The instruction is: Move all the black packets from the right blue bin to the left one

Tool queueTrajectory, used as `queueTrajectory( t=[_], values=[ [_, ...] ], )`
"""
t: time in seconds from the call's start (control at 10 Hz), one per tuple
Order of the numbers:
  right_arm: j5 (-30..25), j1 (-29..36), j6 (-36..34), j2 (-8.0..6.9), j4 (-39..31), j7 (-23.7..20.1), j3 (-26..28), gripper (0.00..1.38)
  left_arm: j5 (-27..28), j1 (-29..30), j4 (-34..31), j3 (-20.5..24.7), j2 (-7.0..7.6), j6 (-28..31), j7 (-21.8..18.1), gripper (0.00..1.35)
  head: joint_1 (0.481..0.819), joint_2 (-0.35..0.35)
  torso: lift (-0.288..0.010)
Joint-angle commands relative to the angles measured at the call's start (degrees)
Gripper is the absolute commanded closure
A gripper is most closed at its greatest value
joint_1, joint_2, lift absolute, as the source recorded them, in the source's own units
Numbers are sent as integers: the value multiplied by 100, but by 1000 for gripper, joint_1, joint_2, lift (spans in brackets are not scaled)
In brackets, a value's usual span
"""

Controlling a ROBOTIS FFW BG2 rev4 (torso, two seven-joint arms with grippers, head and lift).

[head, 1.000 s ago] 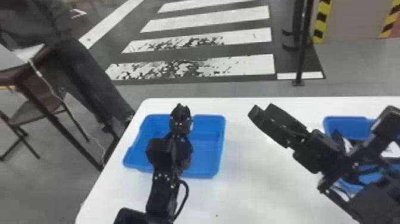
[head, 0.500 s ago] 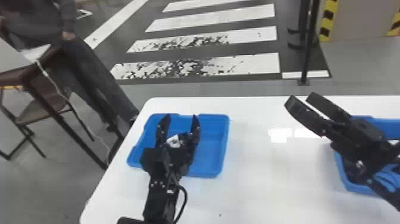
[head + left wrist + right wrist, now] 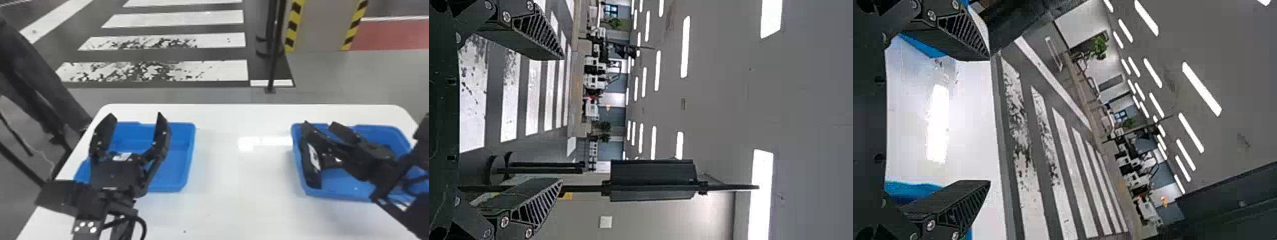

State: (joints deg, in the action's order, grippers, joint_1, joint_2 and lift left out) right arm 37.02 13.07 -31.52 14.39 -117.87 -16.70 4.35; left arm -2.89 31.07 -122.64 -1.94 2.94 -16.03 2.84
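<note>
The black packet (image 3: 311, 169) has 1 white label on its upper face, its print too blurred to read. It lies in the right blue bin (image 3: 346, 195), along the wall on the left side, just nearer the robot than the right gripper (image 3: 319, 123). That gripper has its 2 fingers spread well apart and nothing between them, above the same bin.

The left gripper (image 3: 135, 115) is wide open over the left blue bin (image 3: 191, 153), its 2 fingers also gripping nothing. A white patch (image 3: 122, 156) shows by its palm; I can't tell what it belongs to.

Between the 2 grippers stretches the white table (image 3: 220, 207), its far edge beyond both fingertip pairs. The right gripper partly hides a dark shape (image 3: 330, 161) beside the packet, too unclear to name, and its arm cuts across the bin's side nearest the robot.
</note>
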Motion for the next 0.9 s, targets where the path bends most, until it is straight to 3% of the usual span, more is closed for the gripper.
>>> queueTrajectory(
  t=[0.0,0.3,0.5,0.8],
  values=[
    [-22,28,-714,-32,38,150,159,156,-54,183,-245,-126,40,13,-11,176,695,61,-140],
    [-365,-267,-1122,-32,516,343,171,157,-54,183,-245,-229,110,168,-73,180,695,21,-140],
    [-902,-647,-1516,-24,924,501,251,157,-54,169,-245,-286,136,168,-99,182,695,-4,-140],
    [-1359,-858,-1516,56,1261,501,376,157,-76,183,-245,-286,145,154,-117,183,695,-83,-140]
  ],
)
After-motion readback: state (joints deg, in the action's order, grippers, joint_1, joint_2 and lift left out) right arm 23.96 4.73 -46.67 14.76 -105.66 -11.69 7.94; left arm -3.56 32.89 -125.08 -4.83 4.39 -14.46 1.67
